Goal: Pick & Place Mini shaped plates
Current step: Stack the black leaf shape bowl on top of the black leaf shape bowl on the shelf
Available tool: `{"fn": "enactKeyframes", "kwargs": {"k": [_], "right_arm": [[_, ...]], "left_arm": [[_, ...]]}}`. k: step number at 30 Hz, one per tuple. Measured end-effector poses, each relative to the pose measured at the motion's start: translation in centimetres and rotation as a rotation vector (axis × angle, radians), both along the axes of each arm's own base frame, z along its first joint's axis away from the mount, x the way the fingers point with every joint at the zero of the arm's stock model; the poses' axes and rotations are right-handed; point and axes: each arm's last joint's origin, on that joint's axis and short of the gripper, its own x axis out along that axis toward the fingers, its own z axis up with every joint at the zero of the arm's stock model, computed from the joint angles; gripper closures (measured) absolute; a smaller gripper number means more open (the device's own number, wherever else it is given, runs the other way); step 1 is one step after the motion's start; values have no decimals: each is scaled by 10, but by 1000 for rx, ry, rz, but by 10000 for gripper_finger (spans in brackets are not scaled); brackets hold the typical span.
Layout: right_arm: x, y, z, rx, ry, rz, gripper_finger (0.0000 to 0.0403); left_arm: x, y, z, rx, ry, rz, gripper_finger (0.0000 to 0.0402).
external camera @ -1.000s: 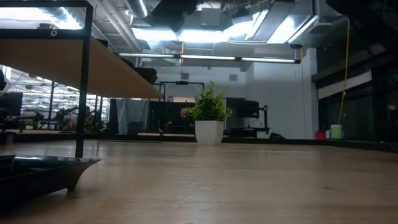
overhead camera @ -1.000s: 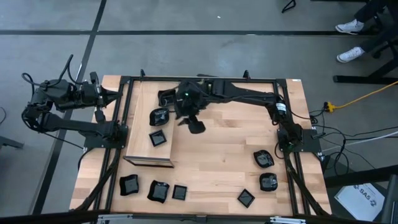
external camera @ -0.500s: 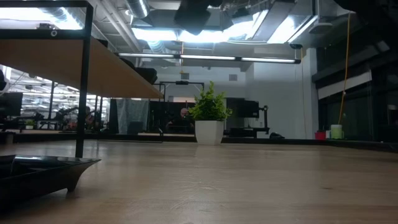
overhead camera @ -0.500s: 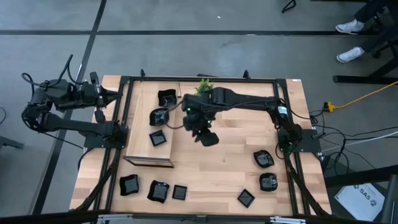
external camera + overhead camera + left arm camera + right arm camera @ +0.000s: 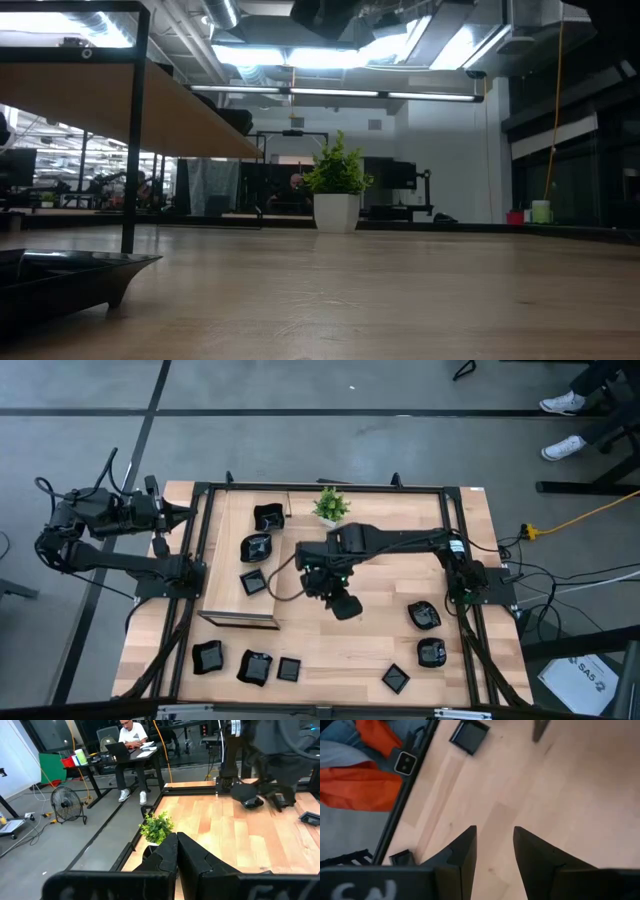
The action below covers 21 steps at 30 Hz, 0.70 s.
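Note:
Several glossy black mini shaped plates are spread about. Three rest on a raised wooden shelf (image 5: 240, 595) at the left: (image 5: 268, 517), (image 5: 256, 547), (image 5: 254, 582). Three lie near the front left edge, around (image 5: 255, 667), and three at the right, around (image 5: 424, 616). My right gripper (image 5: 345, 605) hangs open over bare wood at the table's middle, slanting down, with nothing between its fingers (image 5: 494, 847). A square plate (image 5: 469, 735) lies ahead of it. My left gripper (image 5: 176, 851) is shut and raised at the far left, beside the shelf.
A small green potted plant (image 5: 330, 503) stands at the far edge. A black metal frame (image 5: 200, 540) runs around the table. Orange and blue cloth (image 5: 365, 775) shows beyond the near edge. Bare wood lies between the plate groups. One plate (image 5: 70, 275) sits close to the low camera.
My right gripper has swung from beside the shelf's right edge toward the table's near edge and a little to the right, out over the middle of the table, tipping further downward. The left arm and the plates have kept still.

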Motion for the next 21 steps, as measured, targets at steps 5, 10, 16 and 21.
{"fn": "enactKeyframes", "kwargs": {"k": [5,10,16,21], "right_arm": [[-5,16,-14,0,55,9,274],[-18,20,-49,2,40,-14,274],[-50,15,-82,86,-37,-160,274],[-78,17,-100,122,2,-381,274]], "left_arm": [[0,0,0,0,0,0,398],[0,0,0,0,0,0,398],[0,0,0,0,0,0,398],[0,0,0,0,0,0,398]]}}
